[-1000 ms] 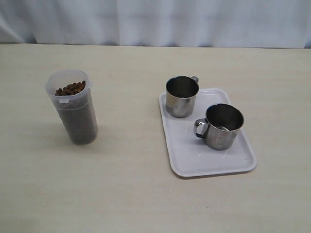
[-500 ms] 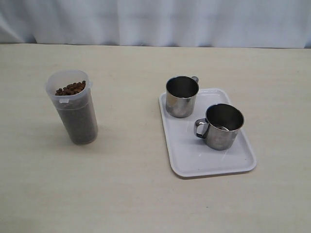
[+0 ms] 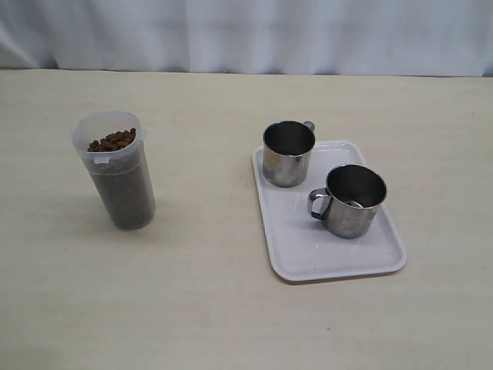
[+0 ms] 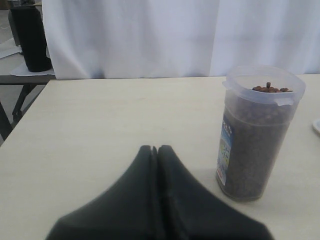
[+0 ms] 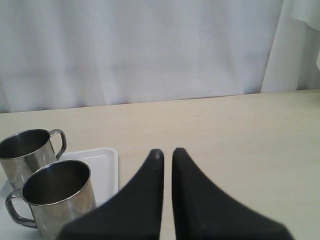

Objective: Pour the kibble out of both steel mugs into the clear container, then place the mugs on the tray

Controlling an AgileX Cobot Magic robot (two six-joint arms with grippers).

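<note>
The clear container (image 3: 115, 173) stands upright left of the table's middle, filled almost to the rim with brown kibble (image 3: 113, 140). Both steel mugs stand upright on the white tray (image 3: 308, 250): the far mug (image 3: 287, 153) at its back corner, the near mug (image 3: 352, 200) mid-tray, its handle pointing left. Neither arm shows in the exterior view. My left gripper (image 4: 154, 148) is shut and holds nothing, with the container (image 4: 257, 130) just beside it. My right gripper (image 5: 167, 151) is shut but for a thin slit and holds nothing. The two mugs (image 5: 57, 197) (image 5: 27, 150) and the tray (image 5: 102, 165) lie off to its side.
A white curtain (image 3: 246, 35) hangs behind the beige table (image 3: 216, 308). Beyond the table's edge in the left wrist view, a black object (image 4: 30, 37) stands on a separate surface.
</note>
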